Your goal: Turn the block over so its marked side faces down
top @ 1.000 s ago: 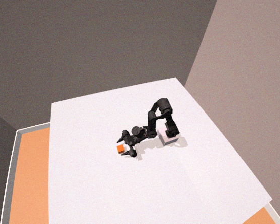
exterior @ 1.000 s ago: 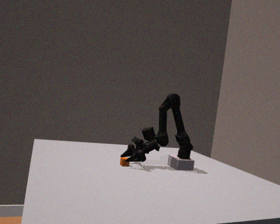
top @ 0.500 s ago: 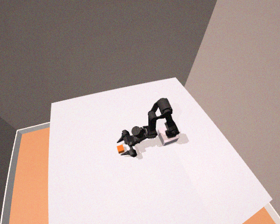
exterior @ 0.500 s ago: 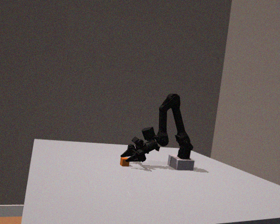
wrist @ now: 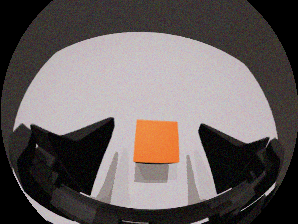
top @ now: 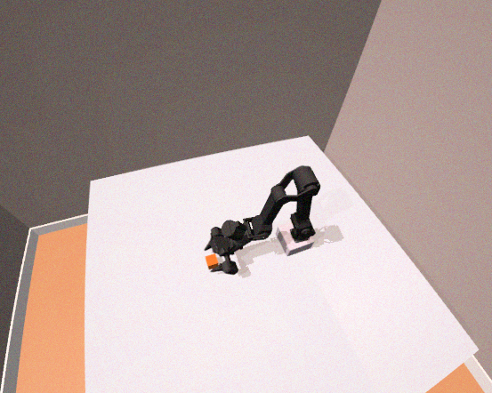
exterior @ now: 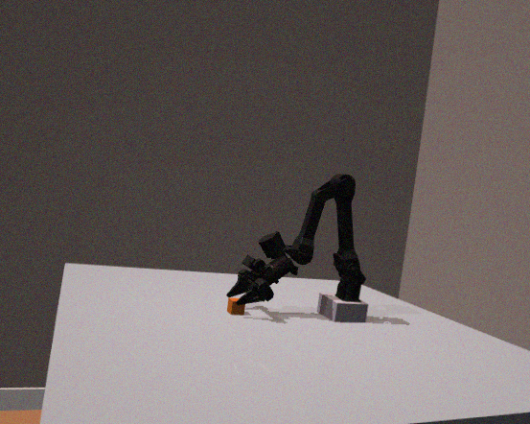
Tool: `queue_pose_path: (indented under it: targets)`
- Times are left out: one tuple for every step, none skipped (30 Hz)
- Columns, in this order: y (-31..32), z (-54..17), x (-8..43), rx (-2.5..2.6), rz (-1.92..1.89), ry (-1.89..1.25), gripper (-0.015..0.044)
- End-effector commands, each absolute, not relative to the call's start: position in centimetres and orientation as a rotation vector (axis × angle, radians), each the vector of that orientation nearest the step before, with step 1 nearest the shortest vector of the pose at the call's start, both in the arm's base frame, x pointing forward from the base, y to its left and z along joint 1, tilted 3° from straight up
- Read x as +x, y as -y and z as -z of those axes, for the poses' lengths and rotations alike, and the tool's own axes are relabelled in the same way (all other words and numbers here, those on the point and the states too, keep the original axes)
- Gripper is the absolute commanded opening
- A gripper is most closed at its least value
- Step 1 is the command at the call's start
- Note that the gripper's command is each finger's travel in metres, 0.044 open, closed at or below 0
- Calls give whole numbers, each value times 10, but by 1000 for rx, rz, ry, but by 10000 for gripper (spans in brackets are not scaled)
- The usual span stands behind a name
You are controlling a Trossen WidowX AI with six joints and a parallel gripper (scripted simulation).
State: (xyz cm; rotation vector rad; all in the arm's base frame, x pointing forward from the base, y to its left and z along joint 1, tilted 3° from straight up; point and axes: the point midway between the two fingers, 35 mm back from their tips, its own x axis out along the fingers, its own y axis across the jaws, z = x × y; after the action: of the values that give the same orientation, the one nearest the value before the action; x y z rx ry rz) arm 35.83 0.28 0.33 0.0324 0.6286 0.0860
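The orange block (top: 212, 260) (exterior: 236, 306) (wrist: 156, 142) sits flat and upright on the white table (top: 162, 320) (exterior: 174, 365) (wrist: 145, 65). Its top face is plain orange. No marked side shows on the faces in view; the underside is hidden. My gripper (top: 210, 259) (exterior: 233, 299) (wrist: 159, 125) is wide open and empty, tilted down toward the block. In the wrist view one finger stands on each side of the block with a gap to it. In the exterior view the fingertips are around the height of the block's top.
The arm's base stands on a pale box-shaped mount (top: 288, 242) (exterior: 349, 312), to the right of the block in the top and exterior views. The table's left edge lies well beyond the block. An orange floor (top: 51, 311) shows past that edge. Walls stand behind and to the right.
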Motion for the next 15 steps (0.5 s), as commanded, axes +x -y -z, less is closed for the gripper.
queue_pose_path:
  targets:
    - [-1,-57,350,4,-94,-834,440]
    - [-1,-59,348,4,-94,-848,440]
    - [-1,-60,345,3,-95,-864,440]
    - [-1,-61,342,3,-95,-881,440]
    - [-1,-61,338,4,-95,-903,440]
    - [-1,-61,334,4,-96,-923,440]
    - [-1,-61,331,5,-96,-941,440]
    - [-1,-61,330,5,-97,-948,440]
    - [-1,-61,330,5,-97,-948,440]
    - [-1,-61,330,5,-97,-948,440]
    - [-1,-61,330,5,-97,-948,440]
    - [-1,-61,330,5,-97,-948,440]
    - [-1,-61,330,5,-97,-948,440]
    - [-1,-61,330,5,-97,-948,440]
    - [-1,-61,330,5,-97,-948,440]
